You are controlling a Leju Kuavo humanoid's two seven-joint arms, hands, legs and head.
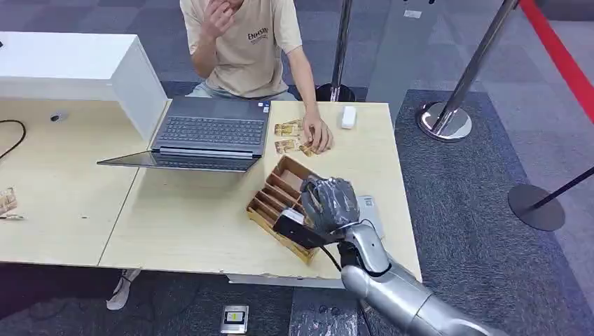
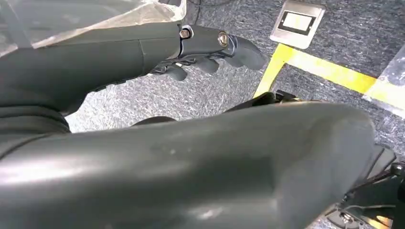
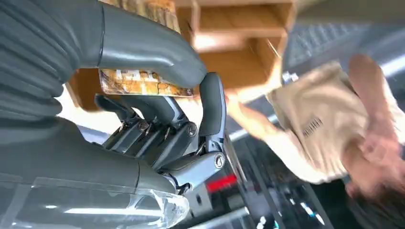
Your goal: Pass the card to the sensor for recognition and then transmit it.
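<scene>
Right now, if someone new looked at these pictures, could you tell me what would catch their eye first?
Most striking is the robot's right hand over the wooden tray near the table's front edge, pinching a card between thumb and fingers. Across the table sits a person with one hand on loose cards, beside an open laptop. The left hand hangs above the carpet.

Tan wooden tray (image 1: 270, 203), golden-brown patterned card (image 3: 138, 81), dark-grey hand (image 1: 329, 203)
</scene>
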